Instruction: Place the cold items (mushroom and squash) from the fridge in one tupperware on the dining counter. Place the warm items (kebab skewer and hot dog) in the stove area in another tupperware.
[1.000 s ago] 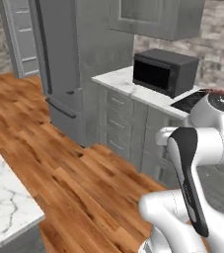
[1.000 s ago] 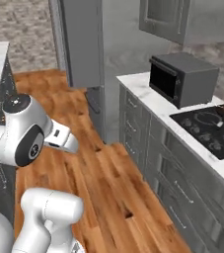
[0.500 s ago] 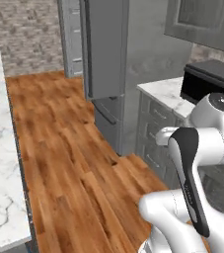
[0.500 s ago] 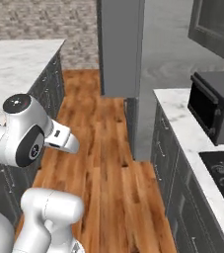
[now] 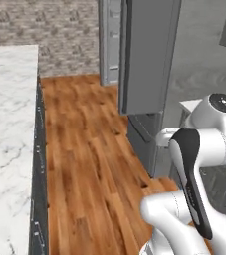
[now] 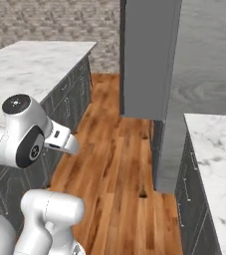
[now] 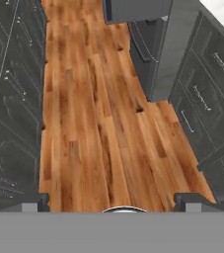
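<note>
My gripper [image 7: 111, 201] is open, its two dark fingertips [image 7: 34, 200] wide apart with nothing between them, pointing down at the wooden floor. The tall grey fridge [image 5: 149, 55] [image 6: 149, 60] stands ahead. Its big door panel faces me, and a strip with shelf-like shapes shows past the panel's left edge. The marble dining counter [image 5: 7, 124] [image 6: 35, 64] runs along the left. The mushroom, squash, kebab skewer, hot dog and tupperware are out of view.
Wooden floor [image 7: 98, 123] forms an aisle between the dark cabinets under the dining counter [image 7: 10, 99] and the grey cabinets beside the fridge [image 7: 207, 89]. A second marble counter [image 6: 216, 159] lies at the right. A brick wall [image 5: 59, 30] closes the far end.
The whole picture has swung, so the base has moved. The microwave and cooktop slid out to the right, while the fridge and dining counter came in. The gripper stayed open.
</note>
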